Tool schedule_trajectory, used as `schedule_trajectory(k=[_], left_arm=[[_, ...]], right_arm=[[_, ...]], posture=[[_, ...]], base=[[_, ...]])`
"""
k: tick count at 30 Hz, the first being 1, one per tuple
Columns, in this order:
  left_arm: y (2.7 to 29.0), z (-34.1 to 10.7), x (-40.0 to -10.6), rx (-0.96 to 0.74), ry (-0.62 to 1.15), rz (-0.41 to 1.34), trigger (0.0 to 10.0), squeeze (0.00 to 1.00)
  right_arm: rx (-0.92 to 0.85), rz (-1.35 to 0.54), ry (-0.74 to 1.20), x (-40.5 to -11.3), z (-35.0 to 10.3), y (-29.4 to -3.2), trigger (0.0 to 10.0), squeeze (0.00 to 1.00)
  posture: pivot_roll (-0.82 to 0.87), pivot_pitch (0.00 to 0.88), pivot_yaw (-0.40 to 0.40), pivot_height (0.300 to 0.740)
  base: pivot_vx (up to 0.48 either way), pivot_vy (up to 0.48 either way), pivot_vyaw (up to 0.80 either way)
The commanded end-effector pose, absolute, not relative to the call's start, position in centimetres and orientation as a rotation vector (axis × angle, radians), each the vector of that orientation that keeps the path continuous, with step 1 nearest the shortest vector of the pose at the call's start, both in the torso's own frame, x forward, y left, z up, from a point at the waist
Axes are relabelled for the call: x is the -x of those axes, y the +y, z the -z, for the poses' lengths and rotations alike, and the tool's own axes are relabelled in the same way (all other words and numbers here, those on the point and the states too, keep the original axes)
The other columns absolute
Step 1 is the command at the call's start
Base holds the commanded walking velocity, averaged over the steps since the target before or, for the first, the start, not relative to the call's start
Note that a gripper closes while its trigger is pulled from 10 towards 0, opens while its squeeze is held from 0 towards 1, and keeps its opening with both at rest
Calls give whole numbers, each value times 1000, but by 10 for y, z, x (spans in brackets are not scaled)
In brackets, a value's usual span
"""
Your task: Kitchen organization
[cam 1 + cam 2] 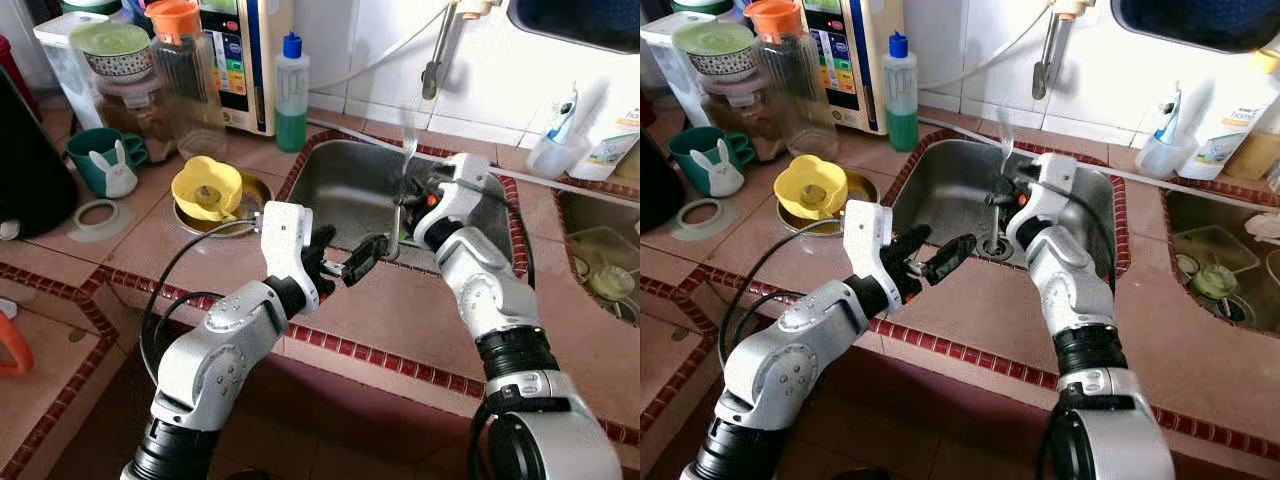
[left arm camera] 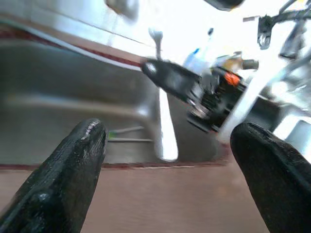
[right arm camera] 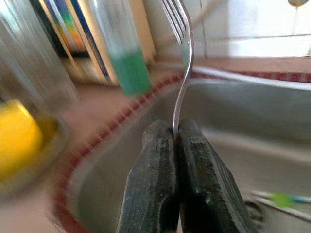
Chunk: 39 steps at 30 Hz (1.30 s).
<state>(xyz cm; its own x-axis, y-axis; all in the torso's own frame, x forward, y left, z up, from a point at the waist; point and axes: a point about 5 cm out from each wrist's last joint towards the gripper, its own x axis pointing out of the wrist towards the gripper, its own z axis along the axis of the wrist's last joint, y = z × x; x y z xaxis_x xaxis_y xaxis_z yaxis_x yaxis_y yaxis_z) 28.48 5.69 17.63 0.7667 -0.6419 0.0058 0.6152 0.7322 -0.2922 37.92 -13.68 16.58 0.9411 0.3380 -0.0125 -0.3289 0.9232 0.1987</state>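
Two black fingers point(image 3: 160, 165) of the right gripper point(image 3: 175, 133) pressed together on the handle of a metal fork point(image 3: 182, 73), tines up. Behind, a steel sink point(image 3: 252, 116) edged with red tile. Farther off, blurred, a green-filled bottle point(image 3: 129, 58) and something yellow point(image 3: 17, 138).

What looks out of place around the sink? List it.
Little stands out. A green-handled utensil lies loose in the sink bottom near the drain. The fork is upright, pinched in the right gripper, not dropped.
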Motion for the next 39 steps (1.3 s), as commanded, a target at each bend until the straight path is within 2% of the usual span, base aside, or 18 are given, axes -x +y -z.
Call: schedule_trajectory(k=[1,8,13,21,22,23,24,25,26,27,28,39], left_arm=[[58,-177,-287,243,70,661,10000,1000],[62,-174,-289,242,76,653,10000,1000],[64,-154,-283,97,80,662,10000,1000],[70,-130,-279,1,106,662,10000,1000],[69,-130,-278,-4,103,664,10000,1000],[68,-129,-277,-12,93,666,10000,1000],[68,-129,-277,-12,93,666,10000,1000],[68,-129,-277,-11,86,666,10000,1000],[67,-129,-276,-9,83,667,10000,1000],[66,-129,-276,-8,80,669,10000,1000],[65,-129,-275,-7,75,672,10000,1000],[60,-128,-273,-26,48,693,10000,1000]], right_arm=[[-133,-329,23,-384,-173,-139,0,0],[-95,-280,37,-388,-166,-146,0,0],[94,-148,124,-391,-149,-169,0,0],[180,-43,225,-389,-136,-188,0,0],[188,-49,230,-389,-134,-188,392,0],[223,-53,255,-387,-129,-188,4157,0],[223,-53,255,-387,-129,-188,4157,0],[229,-57,271,-387,-126,-188,8784,0],[230,-61,279,-386,-124,-187,10000,0],[228,-62,286,-386,-123,-187,10000,871],[220,-69,295,-386,-122,-186,10000,1000],[192,-116,298,-388,-123,-179,10000,1000]], posture=[[139,50,-34,740],[143,58,-31,740],[150,60,-28,740],[147,64,-26,740],[147,65,-25,740],[147,65,-25,740],[147,65,-25,740],[147,68,-26,740],[148,67,-27,740],[147,68,-27,740],[147,68,-28,740],[146,62,-47,740]], base=[[0,0,0],[0,0,0],[0,0,0],[0,0,0],[0,0,0],[0,0,0],[0,0,0],[0,0,0],[0,0,0],[0,0,0],[0,0,0],[0,0,0]])
